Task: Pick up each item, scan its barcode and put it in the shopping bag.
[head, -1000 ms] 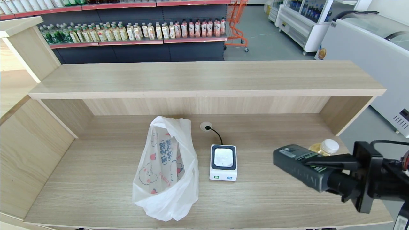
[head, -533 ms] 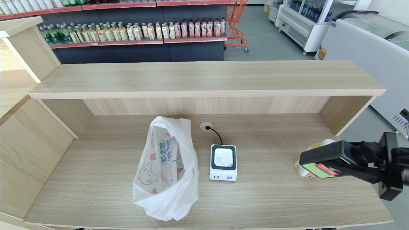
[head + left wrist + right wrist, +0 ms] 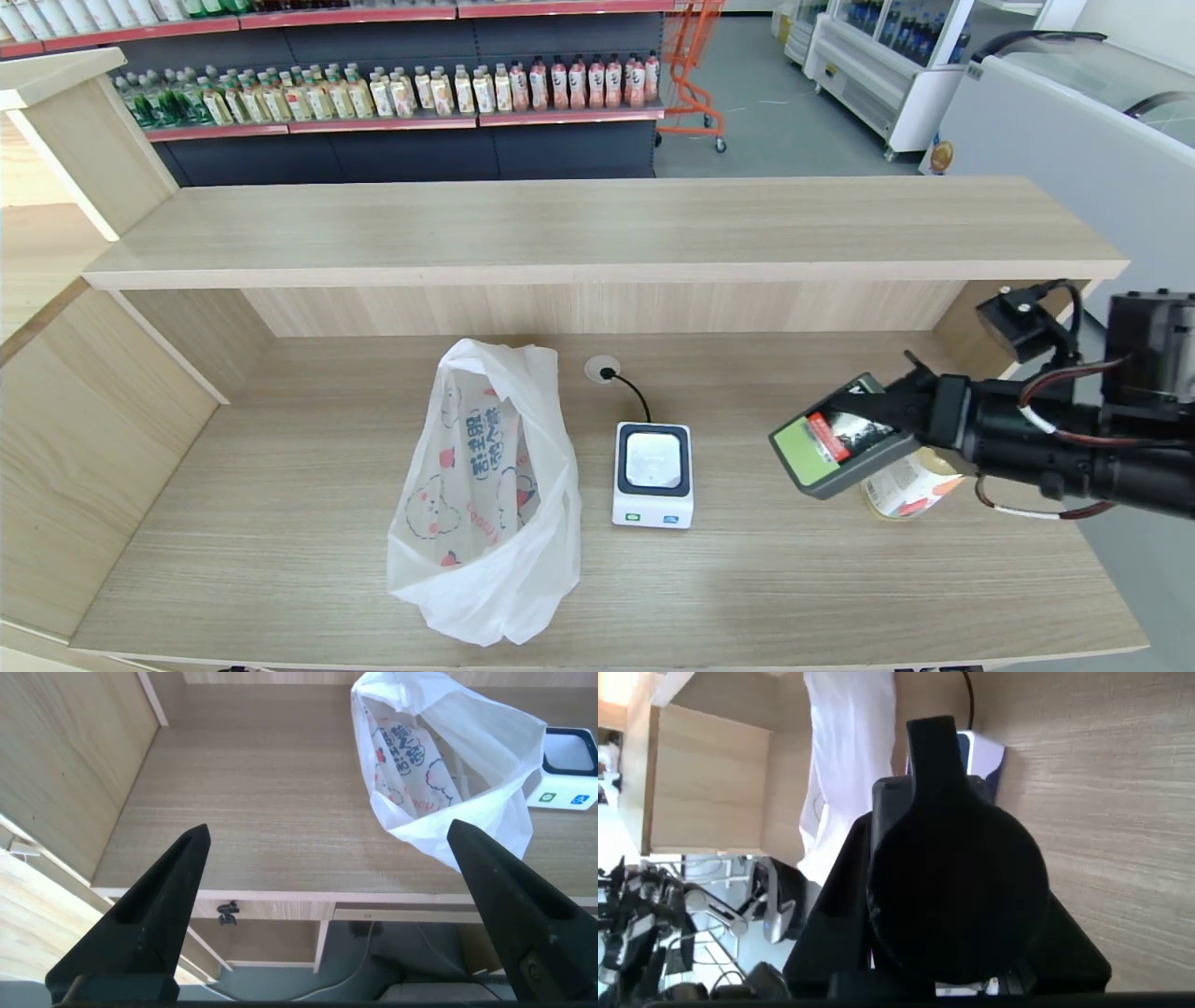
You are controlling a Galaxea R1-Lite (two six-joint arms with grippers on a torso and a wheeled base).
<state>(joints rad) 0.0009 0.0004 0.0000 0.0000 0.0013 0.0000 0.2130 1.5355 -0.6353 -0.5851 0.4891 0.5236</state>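
I see the right gripper above the right part of the desk, and its jaws are clamped on 1 dark box. The box is in the air and tilted, and it does not touch the desk. Its end face, with a green and red label, shows in the head view. It hangs to the right of the scanner and well apart from it.

Just behind and below the box, 1 bottle with a pale label stands on the desk. The gripper covers the upper part of the bottle, so I cannot tell if the box and the bottle touch.

The scanner is white with a dark window on top and lies flat near the middle of the desk. A black cable runs from it to a round hole at the back of the desk.

The shopping bag stands just beside the scanner, on its left, with a small gap between them. It is thin white plastic with a cartoon print, and its mouth is open upward.

The left gripper hovers over the near edge of the desk. Its jaws are wide apart and hold nothing. In the left wrist view the bag and 1 corner of the scanner show beyond it. In the right wrist view the dark bulk of the jaws and box covers the middle, with the bag and the scanner on the desk behind it.
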